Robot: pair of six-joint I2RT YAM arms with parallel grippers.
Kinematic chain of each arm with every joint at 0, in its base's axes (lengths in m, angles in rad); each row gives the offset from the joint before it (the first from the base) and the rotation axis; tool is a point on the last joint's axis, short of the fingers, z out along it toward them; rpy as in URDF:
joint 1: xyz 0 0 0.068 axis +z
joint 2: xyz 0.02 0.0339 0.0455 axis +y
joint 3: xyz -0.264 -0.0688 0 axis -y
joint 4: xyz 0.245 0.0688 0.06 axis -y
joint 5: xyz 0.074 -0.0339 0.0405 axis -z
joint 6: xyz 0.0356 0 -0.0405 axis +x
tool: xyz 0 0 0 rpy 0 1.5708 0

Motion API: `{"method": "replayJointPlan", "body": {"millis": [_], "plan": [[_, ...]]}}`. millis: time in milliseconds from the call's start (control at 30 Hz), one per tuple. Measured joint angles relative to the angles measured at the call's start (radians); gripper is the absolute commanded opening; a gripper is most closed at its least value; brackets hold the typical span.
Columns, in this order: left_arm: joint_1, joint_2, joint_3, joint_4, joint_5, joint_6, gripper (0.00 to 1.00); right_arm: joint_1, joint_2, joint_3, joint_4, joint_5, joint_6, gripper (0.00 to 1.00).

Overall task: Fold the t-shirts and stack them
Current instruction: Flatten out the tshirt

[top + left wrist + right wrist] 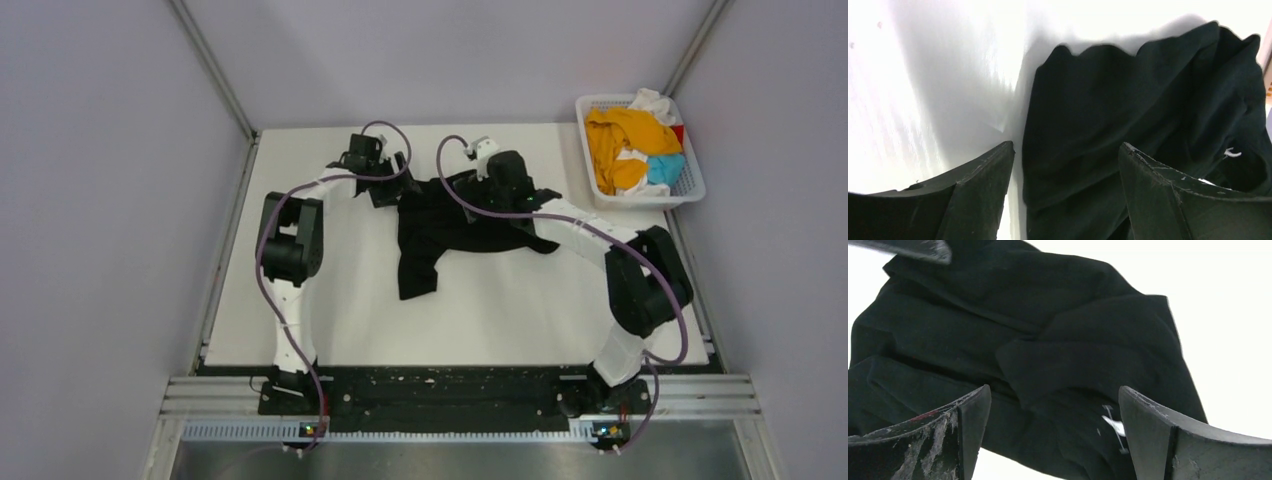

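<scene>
A large black t-shirt (pixel 440 225) lies crumpled on the white table, its far part bunched and one strip trailing toward me. My left gripper (pixel 385 190) is open at the shirt's far left edge; in the left wrist view the black cloth (pixel 1128 115) lies between and beyond the fingers. My right gripper (pixel 492 190) is open over the shirt's far right part; in the right wrist view the bunched cloth (pixel 1058 345) with a small white tag (pixel 1115 425) lies under the jaws. Orange, white, light blue and red shirts (pixel 632 140) lie heaped in the basket.
A white plastic lattice basket (pixel 690 185) stands at the table's far right corner. Grey walls close in the left, back and right sides. A black rail with the arm bases (pixel 440 390) runs along the near edge.
</scene>
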Motion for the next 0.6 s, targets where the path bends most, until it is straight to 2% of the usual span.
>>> {"method": "replayJointPlan", "body": {"millis": [100, 200, 233, 300, 467, 600], "plan": [[-0.012, 0.045, 0.065, -0.019, 0.000, 0.001, 0.69, 0.007, 0.099, 0.060, 0.011, -0.069, -0.034, 0.93], [-0.019, 0.080, 0.105, -0.030, 0.005, 0.001, 0.50, 0.012, 0.192, 0.108, 0.015, -0.093, -0.056, 0.91], [-0.021, 0.087, 0.111, -0.032, 0.002, 0.003, 0.39, 0.013, 0.214, 0.115, 0.015, -0.097, -0.061, 0.90], [-0.023, 0.098, 0.114, -0.034, 0.007, 0.003, 0.02, 0.015, 0.249, 0.121, 0.015, -0.098, -0.071, 0.88], [-0.026, 0.122, 0.126, -0.040, 0.030, -0.002, 0.00, 0.025, 0.306, 0.121, 0.044, 0.003, -0.080, 0.79], [-0.031, 0.108, 0.106, -0.028, 0.001, -0.001, 0.00, 0.028, 0.308, 0.105, 0.120, 0.108, -0.068, 0.67]]}}
